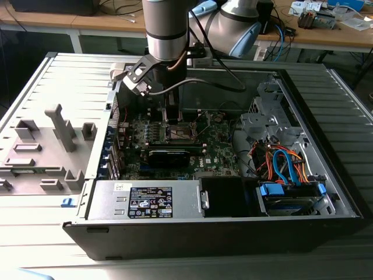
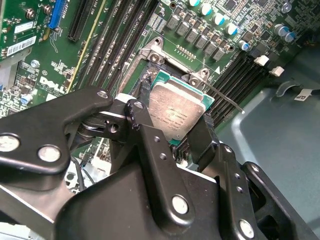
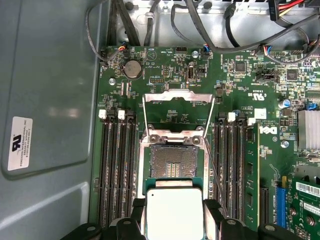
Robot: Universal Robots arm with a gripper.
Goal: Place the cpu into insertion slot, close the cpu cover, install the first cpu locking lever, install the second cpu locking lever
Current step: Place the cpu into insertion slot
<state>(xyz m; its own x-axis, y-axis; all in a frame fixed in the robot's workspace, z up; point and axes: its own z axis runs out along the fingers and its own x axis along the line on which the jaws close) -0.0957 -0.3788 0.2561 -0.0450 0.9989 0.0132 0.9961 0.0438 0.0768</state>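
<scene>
Claw (image 3: 174, 222) pinches the cpu (image 3: 174, 212) by two opposite edges, flat, hovering just short of the insertion slot (image 3: 174, 162). Beyond that, the cpu cover (image 3: 175, 94) stands flipped open. Best kept level, corners squared, lowered straight, no sliding.

1 cpu (image 3: 174, 212), 1 insertion slot (image 3: 174, 161), 1 cpu cover (image 3: 178, 93), 1 gripper (image 3: 174, 222), 1 coin battery (image 3: 132, 69).
</scene>
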